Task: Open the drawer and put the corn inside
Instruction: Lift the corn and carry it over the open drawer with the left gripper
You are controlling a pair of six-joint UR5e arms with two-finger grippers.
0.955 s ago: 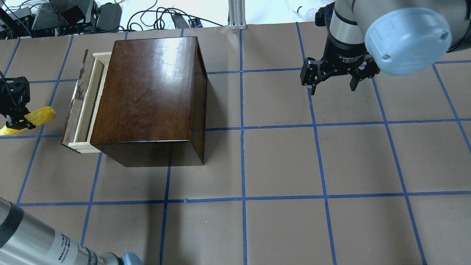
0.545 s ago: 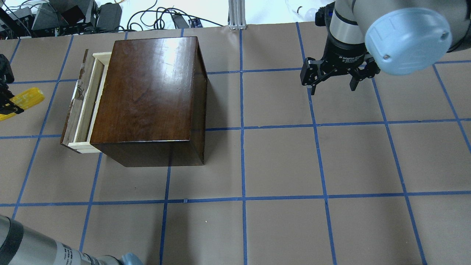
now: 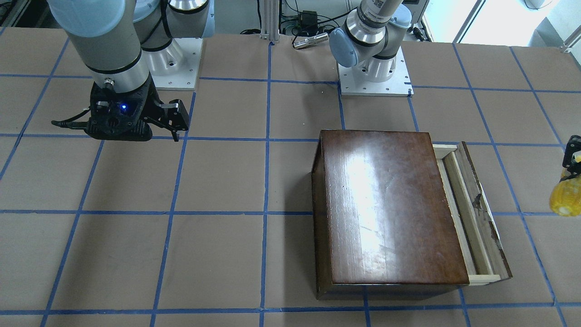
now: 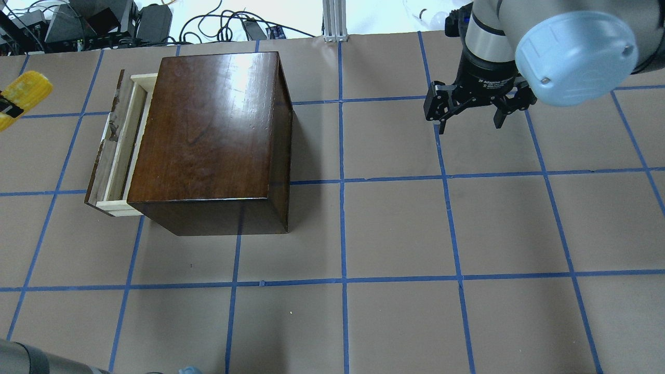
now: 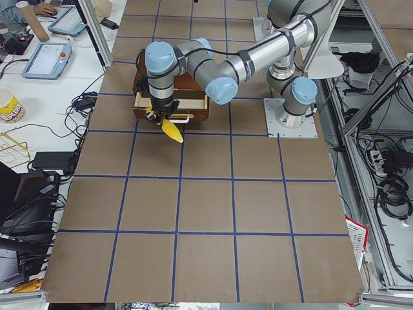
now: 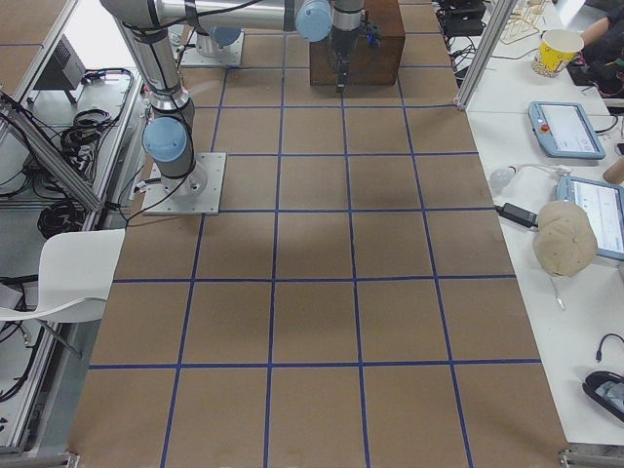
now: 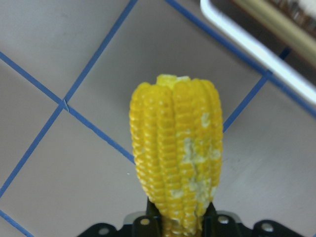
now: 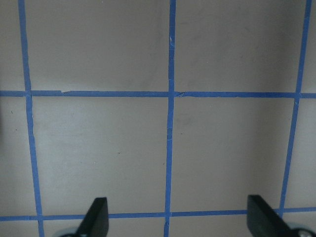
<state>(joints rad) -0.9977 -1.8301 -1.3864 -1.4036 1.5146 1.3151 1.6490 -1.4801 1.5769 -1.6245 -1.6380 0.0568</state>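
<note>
The dark-brown wooden box (image 4: pixel 208 130) stands on the table with its drawer (image 4: pixel 117 145) pulled partly out on the left; the pale inside shows as a narrow strip and looks empty. It also shows in the front-facing view (image 3: pixel 472 213). My left gripper (image 4: pixel 5 106) is shut on the yellow corn (image 4: pixel 23 91) and holds it in the air, left of the drawer and apart from it. The left wrist view shows the corn (image 7: pixel 177 158) upright between the fingers. My right gripper (image 4: pixel 470 122) is open and empty, far right of the box.
The table is brown paper with a blue tape grid (image 4: pixel 343 182). Cables and equipment (image 4: pixel 78 26) lie beyond the far edge. A metal post (image 4: pixel 335 21) stands at the back. The right arm's elbow (image 4: pixel 571 52) hangs over the back right.
My left gripper has carried the corn upward in the overhead view, toward the far left corner, and it looks higher off the table. The drawer, box and right arm have not moved.
</note>
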